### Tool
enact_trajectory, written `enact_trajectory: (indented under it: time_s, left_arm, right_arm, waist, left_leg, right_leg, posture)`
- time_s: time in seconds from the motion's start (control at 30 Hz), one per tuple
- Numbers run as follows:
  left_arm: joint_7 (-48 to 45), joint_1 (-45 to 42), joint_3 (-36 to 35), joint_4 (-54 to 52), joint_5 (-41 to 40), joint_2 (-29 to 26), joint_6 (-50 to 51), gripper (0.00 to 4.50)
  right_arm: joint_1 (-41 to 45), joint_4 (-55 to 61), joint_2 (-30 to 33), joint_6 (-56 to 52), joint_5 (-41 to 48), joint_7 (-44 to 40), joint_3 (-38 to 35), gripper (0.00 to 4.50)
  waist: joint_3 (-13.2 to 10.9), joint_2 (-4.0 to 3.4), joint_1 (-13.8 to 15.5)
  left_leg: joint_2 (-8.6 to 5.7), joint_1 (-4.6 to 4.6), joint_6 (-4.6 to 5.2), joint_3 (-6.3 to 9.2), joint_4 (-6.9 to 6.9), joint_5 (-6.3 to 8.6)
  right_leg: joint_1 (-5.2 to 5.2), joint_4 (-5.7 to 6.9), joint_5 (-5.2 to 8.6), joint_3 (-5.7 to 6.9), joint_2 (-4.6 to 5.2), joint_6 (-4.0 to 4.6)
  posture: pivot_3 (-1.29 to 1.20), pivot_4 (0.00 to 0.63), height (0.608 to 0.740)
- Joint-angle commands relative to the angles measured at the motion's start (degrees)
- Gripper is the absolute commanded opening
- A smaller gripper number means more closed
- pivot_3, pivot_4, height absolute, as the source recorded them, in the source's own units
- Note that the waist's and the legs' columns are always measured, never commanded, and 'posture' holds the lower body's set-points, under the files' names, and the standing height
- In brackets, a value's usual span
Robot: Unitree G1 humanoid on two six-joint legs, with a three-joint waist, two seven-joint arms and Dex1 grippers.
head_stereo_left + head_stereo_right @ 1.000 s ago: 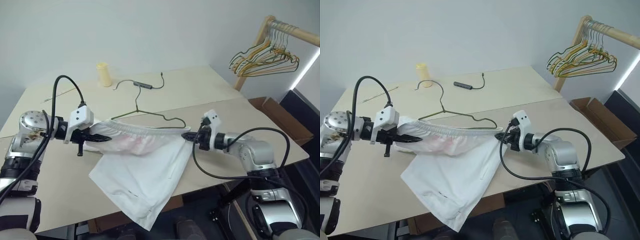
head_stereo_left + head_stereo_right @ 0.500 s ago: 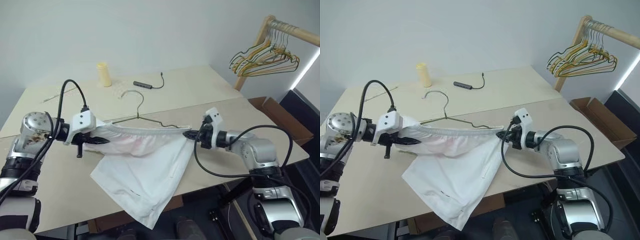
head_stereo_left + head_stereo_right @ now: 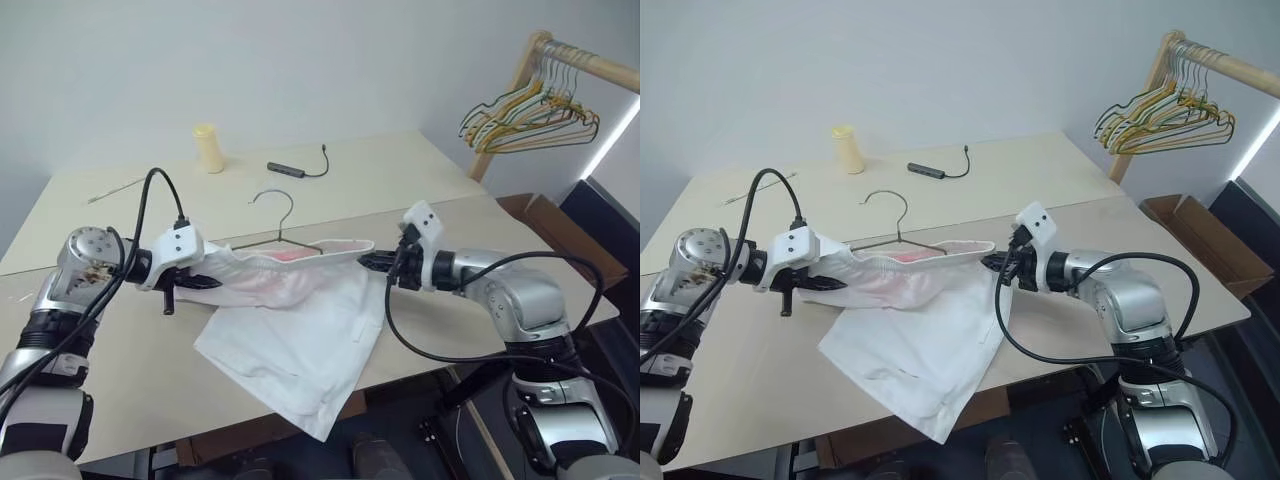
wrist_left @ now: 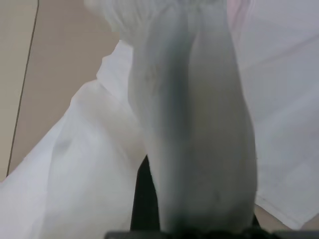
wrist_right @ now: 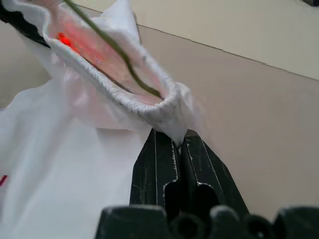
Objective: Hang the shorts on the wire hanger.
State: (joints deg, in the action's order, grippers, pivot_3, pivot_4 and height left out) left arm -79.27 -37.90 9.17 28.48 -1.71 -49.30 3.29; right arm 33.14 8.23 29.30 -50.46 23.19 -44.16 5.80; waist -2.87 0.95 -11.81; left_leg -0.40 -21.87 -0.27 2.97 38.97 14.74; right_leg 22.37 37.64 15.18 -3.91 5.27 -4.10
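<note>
- Table (image 3: 420, 175): beige, two boards set side by side, carrying everything below except the rack.
- Rack (image 3: 590, 65): wooden rail beyond the table's far right corner, with a bunch of yellow, green and white hangers (image 3: 530, 115).
- Shorts (image 3: 290, 325): white, waistband stretched open between the two grippers, legs spread on the table toward the near edge.
- Left gripper (image 3: 213, 282): clamped on the waistband's left end.
- Right gripper (image 3: 366, 262): fingers closed, pinching the waistband's right end.
- Wire hanger (image 3: 280, 215): lower part inside the open waistband, hook standing out behind it.
- Yellow cup (image 3: 208, 148): near the far edge.
- Dark cable (image 3: 300, 168): right of the cup.
</note>
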Motion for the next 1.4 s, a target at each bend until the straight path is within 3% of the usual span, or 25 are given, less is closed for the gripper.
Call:
enact_trajectory:
  time_s: [0.03, 0.17, 0.27, 0.6, 0.63, 0.83, 1.0, 1.2, 1.4]
  left_arm:
    - [-0.22, -2.63, -1.37, -0.19, -1.61, 0.83, 1.45, 0.0]
    - [-0.84, -3.17, -1.65, 0.19, -2.03, 1.19, 1.18, 0.0]
    - [-0.68, -3.75, -1.75, 0.99, -1.78, 1.31, 1.24, 0.0]
    - [0.42, -6.99, -1.76, 3.79, -1.44, 2.65, 1.62, 0.0]
    - [0.41, -7.25, -1.73, 4.02, -1.51, 2.88, 1.36, 0.0]
    - [-2.13, -8.02, -1.25, 3.73, -1.92, 3.35, -0.09, 0.0]
    - [-3.32, -9.4, -0.98, 4.92, -1.45, 3.89, -1.35, 0.0]
    - [-4.62, -10.33, -0.51, 5.04, -1.39, 4.73, -2.03, 0.0]
    - [-5.46, -10.25, -0.37, 4.28, -1.42, 4.75, -2.3, 0.0]
  right_arm:
    - [0.14, 4.12, 0.58, 0.95, -2.27, 1.44, 3.07, 0.02]
    - [-0.15, 3.87, 0.6, 1.31, -4.87, 3.66, 5.14, 0.02]
    - [-1.21, 5.26, 1.15, 2.53, -5.22, 3.05, 5.45, 0.78]
    - [-4.24, 10.9, 6.2, 6.99, -5.99, -1.72, 6.55, 4.34]
    - [-4.77, 11.69, 7.44, 8.07, -5.85, -3.1, 6.3, 4.48]
    - [0.12, 6.98, 14.95, 11.72, -2.61, -10.25, -2.72, 4.48]
    - [6.16, -0.39, 18.81, 18.05, -6.38, -18.47, 2.61, 4.48]
    - [13.94, -11.68, 14.88, 25.5, -12.91, -25.38, 11.88, 4.48]
    - [20.31, -19.96, 9.94, 28.98, -16.55, -27.3, 14.46, 4.48]
  waist:
    - [0.0, 0.0, -0.04]
    - [0.0, 0.0, -0.07]
    - [0.0, 0.01, -0.04]
    - [0.01, 0.01, -0.02]
    - [0.01, 0.01, 0.04]
    - [0.0, 0.02, -0.05]
    - [0.01, 0.03, -0.37]
    - [0.01, 0.03, -1.14]
    - [0.01, 0.03, -1.54]
  left_leg:
    - [0.0, 0.0, 0.0, 0.0, 0.0, 0.0]
    - [-0.01, 0.0, 0.0, 0.0, 0.0, 0.0]
    - [-0.01, 0.0, 0.0, 0.0, 0.0, 0.0]
    - [-0.01, -0.01, 0.0, 0.0, 0.01, 0.0]
    - [-0.01, -0.03, 0.0, 0.01, 0.01, 0.0]
    - [-0.09, -0.06, 0.0, -0.01, 0.04, 0.0]
    - [0.01, 0.02, 0.0, -0.03, 0.0, 0.0]
    - [-0.02, 0.01, 0.0, -0.08, 0.03, 0.0]
    - [-0.08, -0.08, 0.0, -0.01, 0.02, 0.0]
  right_leg:
    - [0.0, 0.0, 0.0, 0.0, 0.0, 0.0]
    - [0.0, 0.0, 0.0, 0.0, 0.0, 0.0]
    - [0.01, 0.0, 0.0, 0.0, 0.0, 0.0]
    - [0.0, -0.02, 0.0, 0.01, -0.01, 0.0]
    - [0.01, -0.03, 0.01, 0.03, 0.0, -0.01]
    - [0.0, -0.05, 0.02, 0.02, 0.08, -0.03]
    - [-0.04, -0.09, 0.02, 0.04, -0.01, -0.03]
    - [-0.03, -0.06, 0.02, 0.0, 0.03, -0.03]
    - [0.07, 0.0, 0.02, 0.0, 0.09, -0.03]
  posture:
    - [-0.17, 0.004, 0.74]
    - [-0.17, 0.003, 0.74]
    - [-0.17, 0.002, 0.74]
    - [-0.18, 0.001, 0.74]
    - [-0.18, 0.001, 0.74]
    - [-0.18, 0.005, 0.74]
    - [-0.19, 0.0, 0.74]
    - [-0.17, 0.0, 0.74]
    - [-0.16, 0.0, 0.74]
